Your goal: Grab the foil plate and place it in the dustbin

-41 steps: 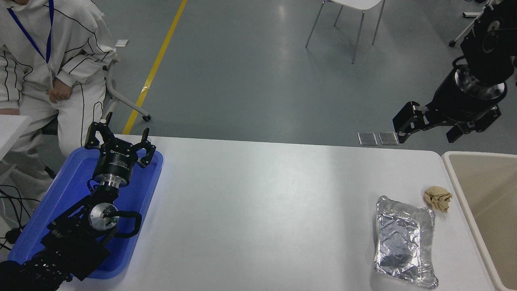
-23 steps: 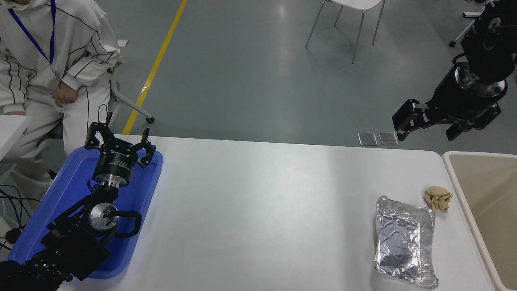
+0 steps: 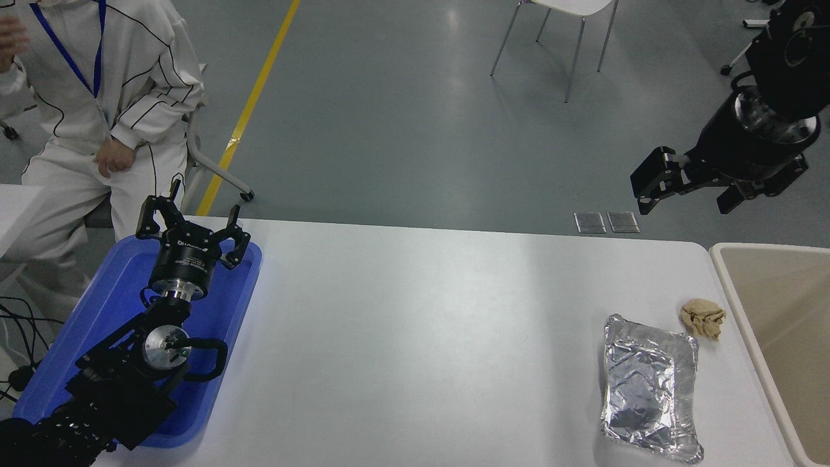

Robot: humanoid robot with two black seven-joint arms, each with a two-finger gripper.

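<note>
The foil plate (image 3: 650, 386), a shiny silver tray with a wrinkly rim, lies flat on the white table near its front right corner. The dustbin (image 3: 731, 279), a beige bin with a thick pale rim, stands just right of the table, and only part of it shows. My right gripper (image 3: 691, 192) hangs open in the air beyond the table's far edge, well above and behind the plate, holding nothing. At the lower left my left gripper (image 3: 192, 224) is parked over the blue tray, open and empty.
A small tan paper wad (image 3: 703, 318) lies between the plate's far corner and the dustbin. The blue tray (image 3: 104, 305) sits at the table's left end. A person in white (image 3: 97, 97) sits beyond it. A white chair (image 3: 557, 26) stands on the floor behind.
My right arm has lifted slightly upward and away. The seated person has shifted right and raised a hand. Plate and left arm have not moved.
</note>
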